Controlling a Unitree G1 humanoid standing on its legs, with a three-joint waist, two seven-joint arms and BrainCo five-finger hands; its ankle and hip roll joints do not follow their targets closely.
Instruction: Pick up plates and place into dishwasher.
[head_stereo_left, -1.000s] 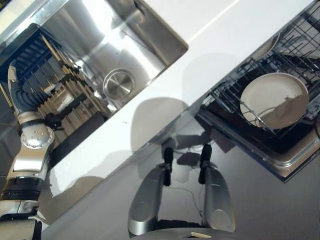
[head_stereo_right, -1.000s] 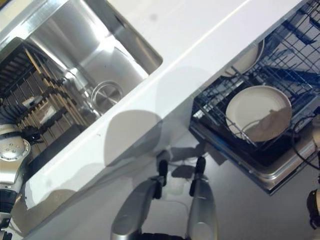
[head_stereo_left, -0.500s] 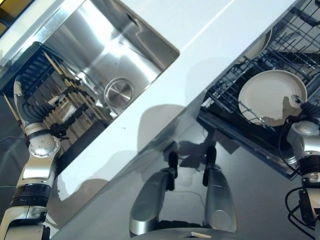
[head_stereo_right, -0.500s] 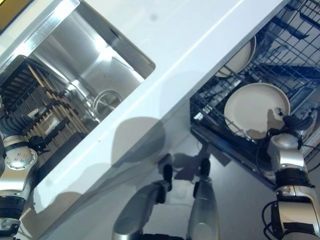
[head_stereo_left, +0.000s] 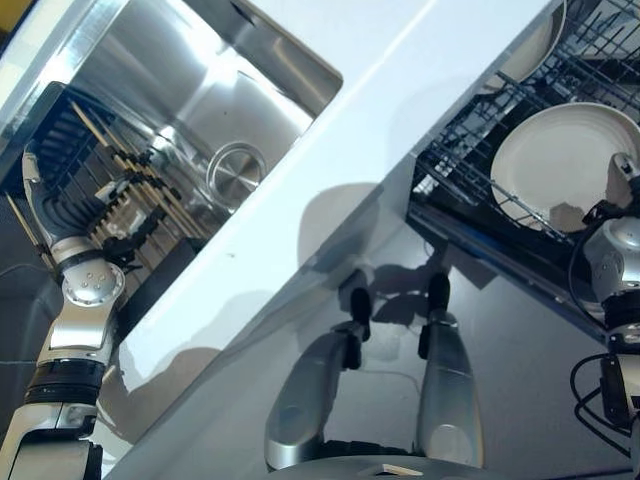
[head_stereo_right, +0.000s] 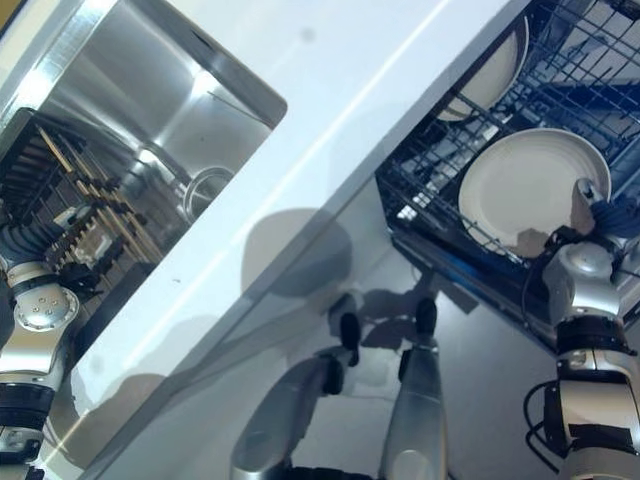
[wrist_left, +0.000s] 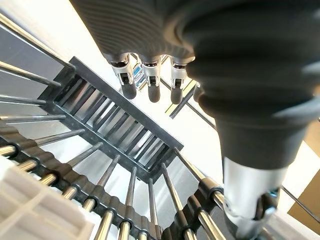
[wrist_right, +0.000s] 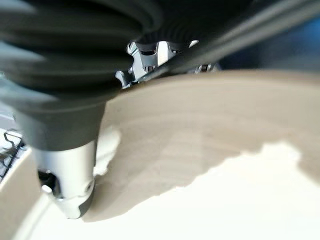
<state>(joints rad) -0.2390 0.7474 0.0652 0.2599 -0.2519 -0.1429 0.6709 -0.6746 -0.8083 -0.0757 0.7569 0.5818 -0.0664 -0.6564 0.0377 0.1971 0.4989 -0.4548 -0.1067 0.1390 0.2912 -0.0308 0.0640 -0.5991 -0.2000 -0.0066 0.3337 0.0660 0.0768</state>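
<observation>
A beige plate (head_stereo_left: 550, 160) lies nearly flat in the dark wire dishwasher rack (head_stereo_left: 450, 190). My right hand (head_stereo_left: 612, 205) is at its right rim and open. Its thumb (wrist_right: 70, 175) lies on the plate's face (wrist_right: 210, 150) and its fingers (wrist_right: 150, 55) reach over the rim behind. A second beige plate (head_stereo_left: 535, 45) is further back in the same rack. My left hand (head_stereo_left: 45, 215) hovers over the dish rack (head_stereo_left: 110, 190) at the sink's left end, its fingers (wrist_left: 150, 85) straight and holding nothing.
A steel sink (head_stereo_left: 200, 90) with a round drain (head_stereo_left: 237, 165) lies left of the white counter (head_stereo_left: 380, 110). The dish rack's metal rods (wrist_left: 125, 190) stand close under my left hand. The dishwasher rack sticks out below the counter's edge.
The camera has shifted. My right hand came in from the right and now is open at the lying plate's rim. My left hand stays over the dish rack.
</observation>
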